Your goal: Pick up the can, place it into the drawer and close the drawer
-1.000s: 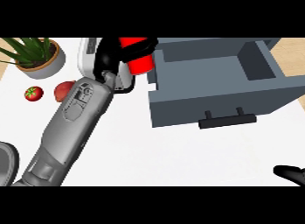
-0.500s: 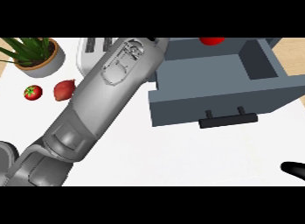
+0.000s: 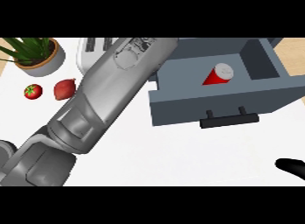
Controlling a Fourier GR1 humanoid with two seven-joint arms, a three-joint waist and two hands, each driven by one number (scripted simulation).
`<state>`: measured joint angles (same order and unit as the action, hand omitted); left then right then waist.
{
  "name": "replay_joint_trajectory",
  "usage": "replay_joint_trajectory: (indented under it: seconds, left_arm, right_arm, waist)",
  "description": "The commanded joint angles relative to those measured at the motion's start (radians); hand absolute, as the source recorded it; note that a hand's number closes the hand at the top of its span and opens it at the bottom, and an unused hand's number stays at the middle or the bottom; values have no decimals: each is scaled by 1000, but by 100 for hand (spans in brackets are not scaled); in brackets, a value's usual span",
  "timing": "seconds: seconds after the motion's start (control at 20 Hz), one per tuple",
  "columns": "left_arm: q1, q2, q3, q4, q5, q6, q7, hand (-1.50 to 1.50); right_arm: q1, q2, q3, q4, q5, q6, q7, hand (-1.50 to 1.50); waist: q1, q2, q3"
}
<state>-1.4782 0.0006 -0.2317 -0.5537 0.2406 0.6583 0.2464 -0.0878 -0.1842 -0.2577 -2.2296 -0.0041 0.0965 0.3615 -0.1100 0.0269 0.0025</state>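
Note:
The red can [image 3: 218, 75] with a pale top lies tilted inside the open grey drawer [image 3: 245, 99], near its middle, with no hand on it. The drawer's black handle [image 3: 229, 119] faces me. My left forearm [image 3: 109, 96] runs from the lower left up to the view's top edge beside the drawer's left wall; its hand is cut off there and does not show. My right hand [image 3: 299, 169] rests at the lower right corner of the counter, fingers relaxed, holding nothing.
A potted plant [image 3: 35, 54] stands at the back left, with a tomato [image 3: 32, 91] and a reddish onion [image 3: 65, 89] in front of it. A white appliance [image 3: 95, 47] sits behind my left forearm. The white counter [image 3: 180, 153] stretches in front of the drawer.
My left hand carried the can from left of the drawer over it and let go; the can now lies in the drawer. The hand has gone past the top edge.

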Motion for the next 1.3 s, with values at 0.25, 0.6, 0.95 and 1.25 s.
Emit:
replay_joint_trajectory:
  seconds: [0.25,0.6,0.95,1.25]
  left_arm:
    - [-77,-1,19,92,142,-1,-82,-150]
    - [-94,-1,37,130,212,10,-161,-150]
    - [-131,-1,28,199,197,2,-187,-150]
    - [-162,0,47,210,185,-35,-169,-150]
  right_arm:
    - [-93,-99,64,87,184,41,-118,-150]
    - [-162,-136,216,212,457,8,-183,-150]
    - [-219,-103,365,416,697,-88,-249,-150]
    - [-308,-95,403,720,849,-190,-331,-150]
  waist:
    - [20,3,0]
    - [37,10,0]
    - [73,-4,0]
    - [110,-7,-1]
